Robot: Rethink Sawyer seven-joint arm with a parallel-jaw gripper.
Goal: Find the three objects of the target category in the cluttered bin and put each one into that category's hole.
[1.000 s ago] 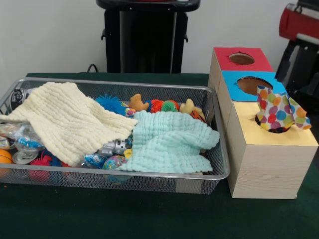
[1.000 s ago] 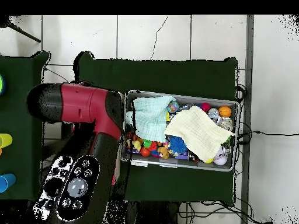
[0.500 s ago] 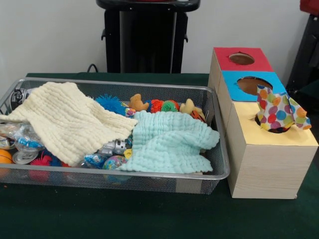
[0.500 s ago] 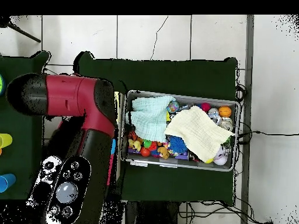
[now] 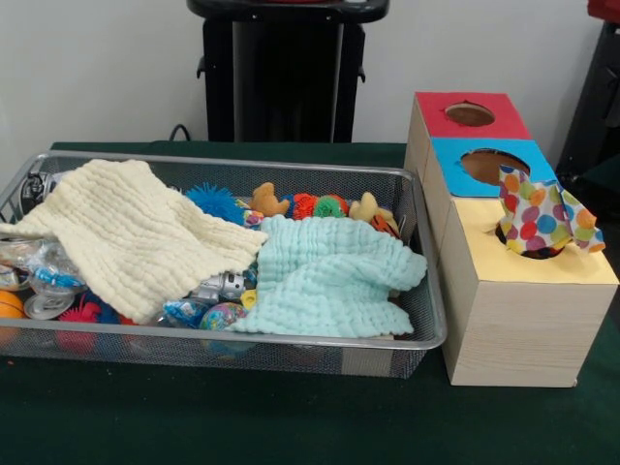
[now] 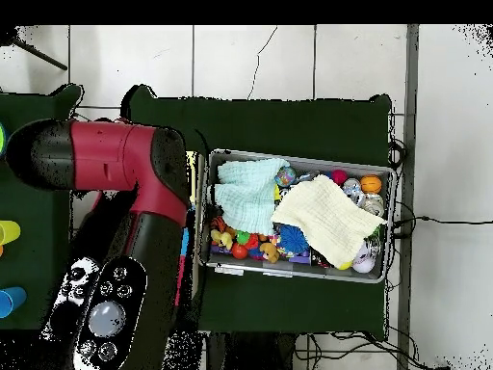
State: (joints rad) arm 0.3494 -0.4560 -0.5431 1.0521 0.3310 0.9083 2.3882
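Note:
A wire mesh bin [image 5: 291,334] holds a cream cloth [image 5: 136,232] on the left and a mint cloth [image 5: 329,276] on the right, both draped over small toys. Between them show a blue spiky ball [image 5: 215,201] and tan plush animals [image 5: 266,201]. A wooden box [image 5: 513,320] stands right of the bin with a red-topped hole [image 5: 470,114], a blue-topped hole [image 5: 492,165] and a yellow top. A polka-dot cloth [image 5: 542,218] sticks half out of the yellow hole. In the overhead view the red and black arm [image 6: 144,193] lies left of the bin [image 6: 289,273], covering the box. The gripper itself does not show.
An orange ball [image 6: 371,183] and clear plastic balls lie at the bin's far end from the box. A second green table with coloured cups [image 6: 8,231] sits at the overhead view's left edge. Cables trail on the floor beside the bin's right end.
The arm has drawn back: its red part left the front view's right edge, and in the overhead view its elbow swung left. Bin contents and polka-dot cloth have not moved.

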